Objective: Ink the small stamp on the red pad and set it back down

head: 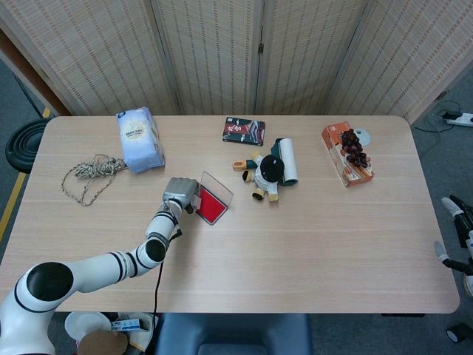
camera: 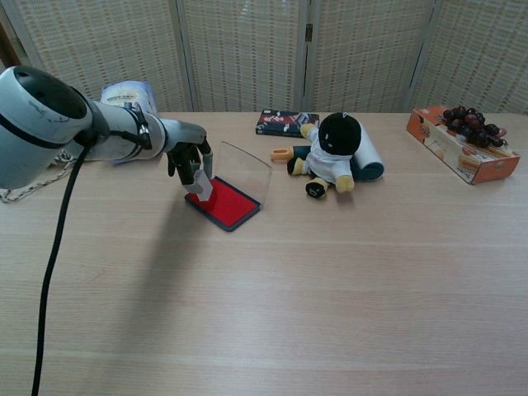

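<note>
My left hand (camera: 186,156) (head: 180,194) hangs over the left end of the red ink pad (camera: 226,203) (head: 211,205) and pinches the small white stamp (camera: 199,185) in its fingers, tilted. The stamp's lower end is just above or at the pad's left corner; I cannot tell whether it touches. The pad's clear lid (camera: 246,171) stands open behind the red surface. In the head view the hand hides most of the stamp. My right hand shows at the right edge of the head view.
A plush toy (head: 267,172) with a white roll (head: 287,160) lies right of the pad, a dark booklet (head: 244,131) behind it. A blue-white bag (head: 140,138) and a rope coil (head: 89,173) lie far left, an orange box with grapes (head: 347,157) far right.
</note>
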Controlling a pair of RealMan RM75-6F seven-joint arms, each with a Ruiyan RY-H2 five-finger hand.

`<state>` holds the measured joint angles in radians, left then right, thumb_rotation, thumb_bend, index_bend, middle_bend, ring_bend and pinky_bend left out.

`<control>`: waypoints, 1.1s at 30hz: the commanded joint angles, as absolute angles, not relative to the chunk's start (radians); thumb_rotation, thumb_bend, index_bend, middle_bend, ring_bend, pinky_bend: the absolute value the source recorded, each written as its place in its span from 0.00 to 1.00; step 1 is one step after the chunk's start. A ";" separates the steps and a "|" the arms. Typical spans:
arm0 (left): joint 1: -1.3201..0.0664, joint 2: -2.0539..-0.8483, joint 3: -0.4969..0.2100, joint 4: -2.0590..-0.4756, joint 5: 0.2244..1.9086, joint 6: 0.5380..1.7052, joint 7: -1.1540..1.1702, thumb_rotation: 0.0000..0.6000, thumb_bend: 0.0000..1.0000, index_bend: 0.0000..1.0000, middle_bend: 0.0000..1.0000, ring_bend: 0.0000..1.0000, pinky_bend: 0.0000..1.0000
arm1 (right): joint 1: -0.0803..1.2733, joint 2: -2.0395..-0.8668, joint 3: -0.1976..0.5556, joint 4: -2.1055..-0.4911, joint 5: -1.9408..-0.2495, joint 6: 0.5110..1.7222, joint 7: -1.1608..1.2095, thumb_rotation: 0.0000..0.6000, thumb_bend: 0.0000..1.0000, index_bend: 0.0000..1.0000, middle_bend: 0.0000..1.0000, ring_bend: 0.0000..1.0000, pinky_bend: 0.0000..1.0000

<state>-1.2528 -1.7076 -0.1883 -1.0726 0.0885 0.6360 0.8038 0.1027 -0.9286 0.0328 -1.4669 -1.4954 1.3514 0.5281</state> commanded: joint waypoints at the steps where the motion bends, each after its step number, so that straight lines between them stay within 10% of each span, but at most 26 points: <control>1: -1.250 -1.714 -0.180 -1.059 0.103 0.623 0.783 1.00 0.33 0.70 0.51 0.32 0.38 | 0.101 -0.928 0.033 -1.467 -1.496 1.354 0.529 1.00 0.42 0.02 0.00 0.00 0.00; 18: -1.293 -1.713 -0.152 -1.115 0.082 0.708 0.789 1.00 0.33 0.70 0.52 0.32 0.38 | 0.087 -0.920 0.036 -1.458 -1.504 1.385 0.557 1.00 0.42 0.02 0.00 0.00 0.00; 33: -1.233 -1.472 -0.150 -1.567 0.110 1.022 0.812 1.00 0.33 0.69 0.52 0.32 0.38 | 0.087 -0.925 0.036 -1.471 -1.502 1.382 0.518 1.00 0.42 0.02 0.00 0.00 0.00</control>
